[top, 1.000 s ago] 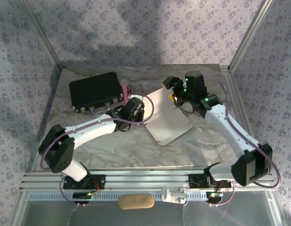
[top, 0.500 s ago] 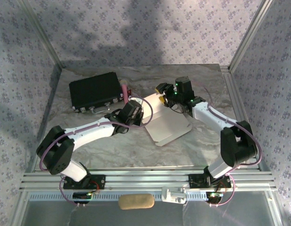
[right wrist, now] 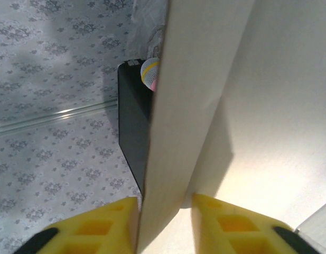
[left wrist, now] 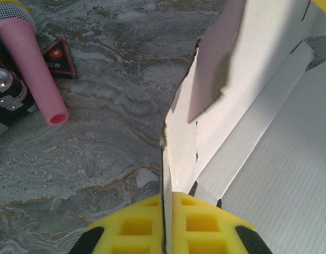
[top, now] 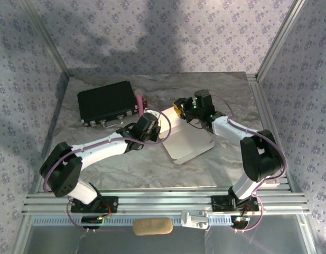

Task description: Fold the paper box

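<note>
When we look down the left claw (left wrist: 165, 203), we see its two yellow fingers (left wrist: 133, 225) pressed tight together on a thin side flap of the paper box (left wrist: 268, 159). This claw is closed and it has hold of the card. Past the fingers, toward 12 o'clock, the flap stands up on its edge. It is white inside, and a pink piece of the box leans over it. At 10 o'clock from the claw a pink tube (left wrist: 30, 63) lies on the grey, marbled table (left wrist: 110, 106), with its open end toward 5 o'clock. Just beside the tube sits a small dark triangle badge (left wrist: 57, 58).

At the right claw (right wrist: 165, 203), one yellow finger sits on each side of a standing flap of the box. There is some room between the fingers. They do not squeeze the flap yet, they just sit around it. Behind the flap, at 11 o'clock, we see part of a black case (right wrist: 132, 132), with a round yellow and white tip peeking over it.

From above, the box lies near the middle of the table, partly opened out. The left claw is at its 9 o'clock side and the right claw is at its 12 o'clock side. The case lies at 10 o'clock from the box, apart from it. The tube is at the 3 o'clock end of the case. At 6 o'clock, past the arm bases, lies a tan lump (top: 152, 226).
</note>
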{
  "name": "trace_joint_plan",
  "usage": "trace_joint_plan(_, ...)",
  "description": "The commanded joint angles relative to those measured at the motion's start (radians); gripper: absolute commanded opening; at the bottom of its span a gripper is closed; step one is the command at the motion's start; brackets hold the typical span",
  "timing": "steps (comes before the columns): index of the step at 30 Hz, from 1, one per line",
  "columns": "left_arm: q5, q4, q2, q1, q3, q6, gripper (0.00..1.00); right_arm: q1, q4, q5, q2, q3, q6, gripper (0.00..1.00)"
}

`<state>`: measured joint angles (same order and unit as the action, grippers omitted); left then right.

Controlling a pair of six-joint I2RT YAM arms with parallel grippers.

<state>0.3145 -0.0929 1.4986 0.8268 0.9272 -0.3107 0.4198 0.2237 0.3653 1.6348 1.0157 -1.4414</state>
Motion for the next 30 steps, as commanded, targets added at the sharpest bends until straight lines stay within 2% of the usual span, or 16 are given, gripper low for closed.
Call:
trace_joint_plan(1,0.007,-0.001,-0.028,0.002,-0.009,0.025,0.0,0.001,0.021,0.005,-0.001,-0.022,-0.012,0.25)
trace_joint_plan(6,0.011,0.002,-0.03,0.001,-0.018,0.026,0.0,0.0,0.025,-0.006,-0.009,-0.035,-0.014,0.18)
trace_joint_plan(8,0.01,0.004,-0.032,-0.001,-0.022,0.026,0.0,-0.002,0.029,-0.009,-0.01,-0.041,-0.017,0.14)
trace_joint_plan(11,0.0,0.007,-0.045,-0.005,-0.032,0.025,0.0,-0.002,0.034,-0.012,-0.01,-0.054,-0.023,0.01)
trace_joint_plan(13,-0.024,-0.001,-0.075,-0.016,-0.041,0.004,0.01,-0.002,0.046,-0.019,-0.015,-0.066,-0.033,0.0)
trace_joint_plan(14,-0.038,-0.009,-0.098,-0.022,-0.042,-0.016,0.08,0.0,0.051,-0.023,-0.016,-0.072,-0.036,0.0)
trace_joint_plan(16,-0.063,-0.029,-0.173,-0.031,-0.045,-0.087,0.3,0.001,0.057,-0.025,-0.021,-0.078,-0.043,0.0)
trace_joint_plan(18,-0.08,-0.052,-0.254,-0.033,-0.041,-0.169,0.46,0.002,0.063,-0.027,-0.031,-0.084,-0.05,0.0)
trace_joint_plan(19,-0.1,-0.071,-0.287,-0.035,-0.028,-0.223,0.51,0.002,0.062,-0.031,-0.038,-0.088,-0.055,0.0)
trace_joint_plan(23,-0.221,-0.139,-0.299,-0.038,0.077,-0.332,0.54,0.0,0.055,-0.049,-0.068,-0.102,-0.067,0.0)
trace_joint_plan(28,-0.331,-0.321,-0.13,-0.06,0.275,-0.337,0.56,-0.002,0.048,-0.049,-0.075,-0.098,-0.076,0.0)
trace_joint_plan(30,-0.407,-0.296,-0.093,-0.096,0.275,-0.394,0.56,0.0,0.051,-0.048,-0.075,-0.1,-0.079,0.0)
